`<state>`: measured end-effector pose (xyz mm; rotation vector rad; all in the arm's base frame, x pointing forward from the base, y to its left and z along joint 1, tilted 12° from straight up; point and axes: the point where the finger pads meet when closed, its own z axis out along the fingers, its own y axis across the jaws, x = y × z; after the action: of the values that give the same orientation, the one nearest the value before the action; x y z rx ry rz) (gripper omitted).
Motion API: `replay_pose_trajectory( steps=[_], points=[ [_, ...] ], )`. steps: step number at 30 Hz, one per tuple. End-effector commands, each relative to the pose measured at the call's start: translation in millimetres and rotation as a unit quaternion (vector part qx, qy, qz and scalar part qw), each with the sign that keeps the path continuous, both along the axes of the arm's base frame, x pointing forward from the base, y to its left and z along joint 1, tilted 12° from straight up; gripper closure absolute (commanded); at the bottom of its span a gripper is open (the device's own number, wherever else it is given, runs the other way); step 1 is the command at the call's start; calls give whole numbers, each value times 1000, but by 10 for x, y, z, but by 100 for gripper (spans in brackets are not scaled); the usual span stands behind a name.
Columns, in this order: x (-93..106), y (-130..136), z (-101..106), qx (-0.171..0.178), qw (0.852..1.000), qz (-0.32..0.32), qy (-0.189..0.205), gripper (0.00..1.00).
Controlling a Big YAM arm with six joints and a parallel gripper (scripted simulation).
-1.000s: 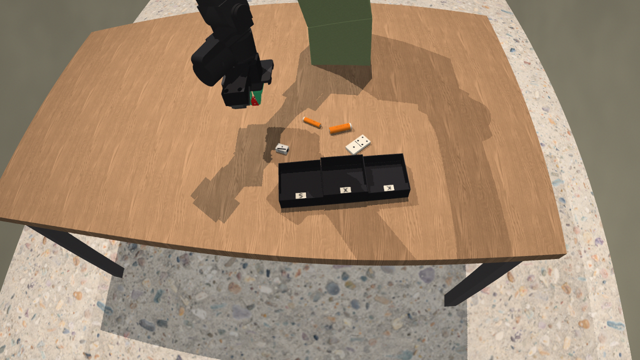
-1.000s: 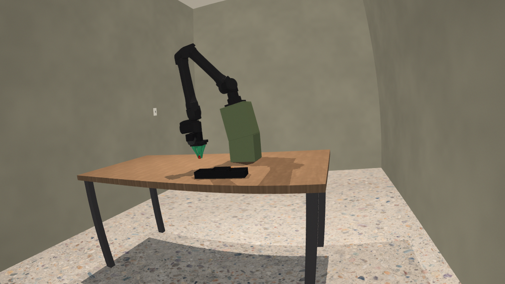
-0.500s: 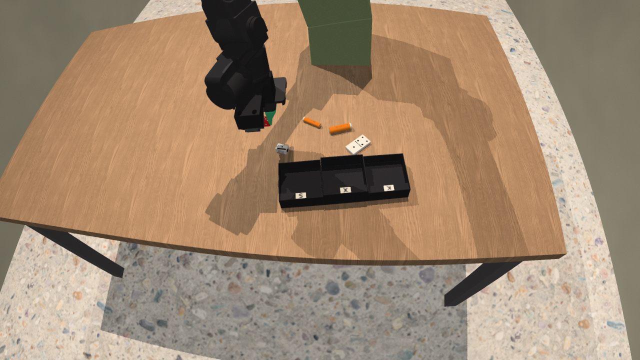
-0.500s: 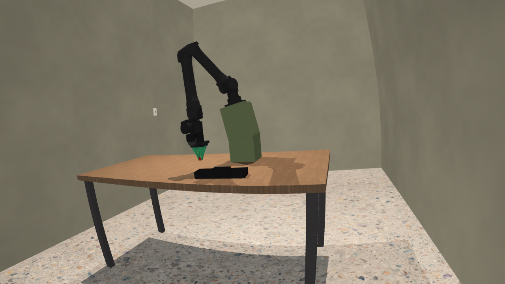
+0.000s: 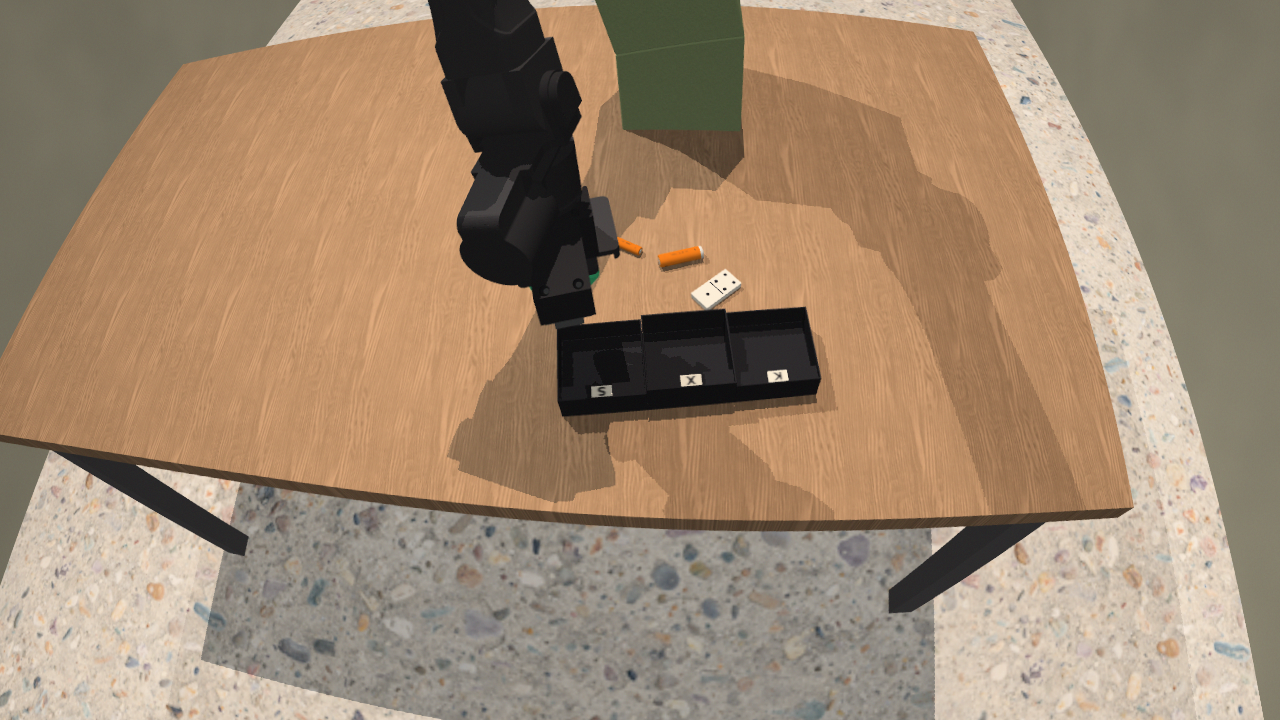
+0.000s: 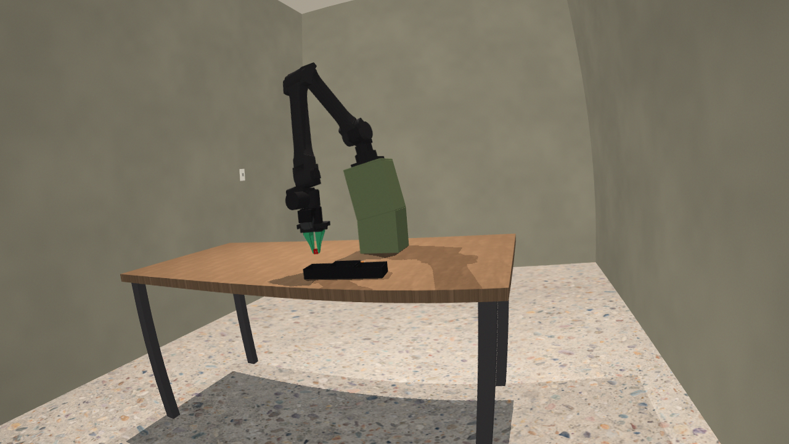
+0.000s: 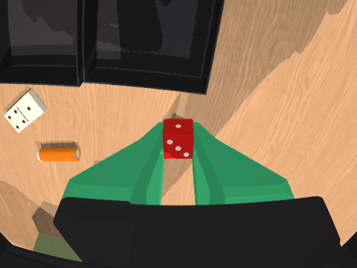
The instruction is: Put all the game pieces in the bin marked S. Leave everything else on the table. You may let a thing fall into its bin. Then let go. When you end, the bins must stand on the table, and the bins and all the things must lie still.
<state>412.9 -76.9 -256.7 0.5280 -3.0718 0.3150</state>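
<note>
The gripper (image 7: 178, 140) is closed on a red die (image 7: 178, 138), pinched between its green fingers at their tips and held above the table (image 5: 268, 268). In the wrist view, the bin marked S (image 7: 154, 30) lies at 12 o'clock from the die, near but apart. A white domino (image 7: 25, 110) sits on the wood at 10 o'clock, an orange cylinder (image 7: 59, 154) at 9 o'clock.

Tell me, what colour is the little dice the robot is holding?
The dice is red with white dots, pinched in the green gripper. The wrist view shows it best.
</note>
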Motion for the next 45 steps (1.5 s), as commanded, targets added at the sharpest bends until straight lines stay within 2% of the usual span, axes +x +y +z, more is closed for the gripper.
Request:
replay_pose_trajectory(
  steps=[1,7,10,11,13,14,17,28,30,31,33,37,45],
  points=[
    [197,165,-49,-2,997,77,15,89],
    [472,389,-83,-4,988,153,31,89],
    [469,373,-84,-5,980,194,37,89],
    [502,262,-35,-6,977,208,38,89],
    [502,262,-35,-6,977,208,38,89],
    [364,268,-58,-6,969,243,48,89],
    [434,295,-46,-7,958,280,54,89],
    [428,309,-49,-11,907,413,80,89],
    [428,309,-49,-11,907,413,80,89],
    [390,303,-55,-12,893,442,87,89],
    [334,297,-61,-12,881,464,93,89],
    [449,259,-49,-14,853,511,102,89],
    [457,250,-85,-16,789,602,121,89]
  ],
)
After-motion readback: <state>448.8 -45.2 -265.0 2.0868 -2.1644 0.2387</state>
